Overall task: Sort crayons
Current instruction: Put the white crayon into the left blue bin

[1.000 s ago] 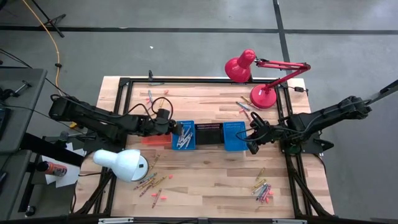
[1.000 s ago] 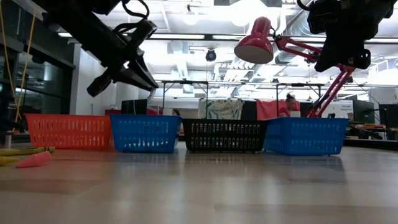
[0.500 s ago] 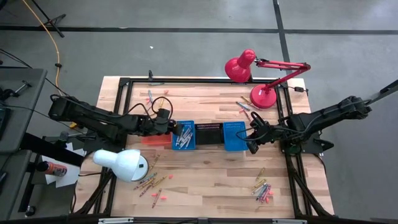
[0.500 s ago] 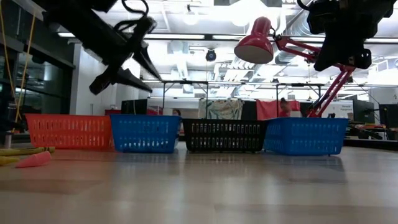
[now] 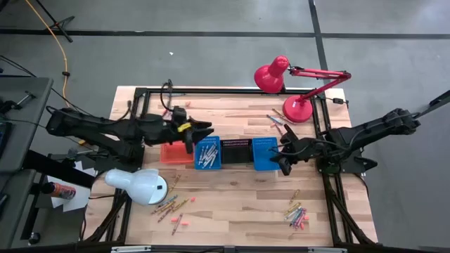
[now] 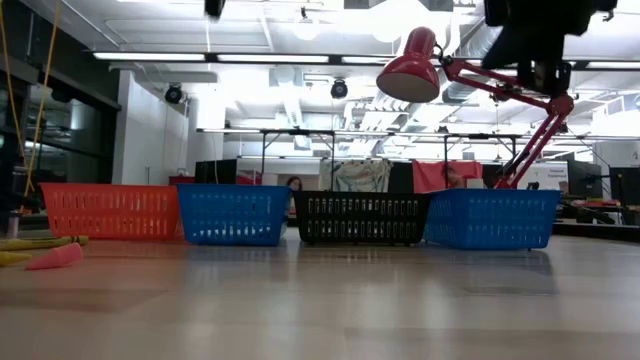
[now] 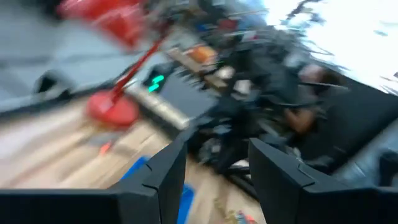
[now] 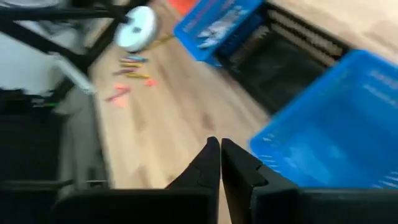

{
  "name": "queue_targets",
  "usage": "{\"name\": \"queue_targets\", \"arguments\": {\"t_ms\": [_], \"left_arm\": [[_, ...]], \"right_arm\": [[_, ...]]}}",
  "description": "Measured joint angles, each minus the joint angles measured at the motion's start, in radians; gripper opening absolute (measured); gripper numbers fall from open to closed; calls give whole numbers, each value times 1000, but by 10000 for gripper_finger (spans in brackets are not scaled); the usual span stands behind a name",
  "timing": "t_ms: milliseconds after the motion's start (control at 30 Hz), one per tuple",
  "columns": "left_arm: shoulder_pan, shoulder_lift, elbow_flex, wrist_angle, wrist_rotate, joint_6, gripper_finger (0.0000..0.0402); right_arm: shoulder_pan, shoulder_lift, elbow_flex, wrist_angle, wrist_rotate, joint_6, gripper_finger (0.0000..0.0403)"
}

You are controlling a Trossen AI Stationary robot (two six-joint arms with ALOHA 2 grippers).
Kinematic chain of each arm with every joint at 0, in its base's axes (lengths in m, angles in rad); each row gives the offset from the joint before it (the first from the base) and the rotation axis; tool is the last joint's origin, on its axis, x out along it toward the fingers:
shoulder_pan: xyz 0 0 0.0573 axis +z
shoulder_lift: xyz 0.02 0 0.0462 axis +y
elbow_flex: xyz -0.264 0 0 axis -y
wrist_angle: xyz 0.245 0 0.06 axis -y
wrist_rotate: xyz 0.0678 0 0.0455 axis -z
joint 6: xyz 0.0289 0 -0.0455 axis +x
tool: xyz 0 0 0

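Left tool spread and empty high up by the back of the left blue basket; right tool pressed together by the far blue basket; loose crayons lie on the desk, so descend squarely over one.

Low view: orange basket, blue basket, black basket, second blue basket in row across table; red lamp above.
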Motion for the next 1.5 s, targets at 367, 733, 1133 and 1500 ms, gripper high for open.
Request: {"name": "queue_targets", "arguments": {"t_ms": [367,733,1133,1500], "left_arm": [[-67,4,24,-24,-6,98,161],[-69,4,24,-30,-10,98,161],[-69,4,24,-36,-10,114,161],[-69,4,24,-37,-14,115,161]], "right_arm": [[185,143,191,67,-196,-143,159],[458,550,517,-639,-206,-261,198],[634,784,483,-378,-178,-294,197],[633,902,482,-380,-113,-303,166]]}}
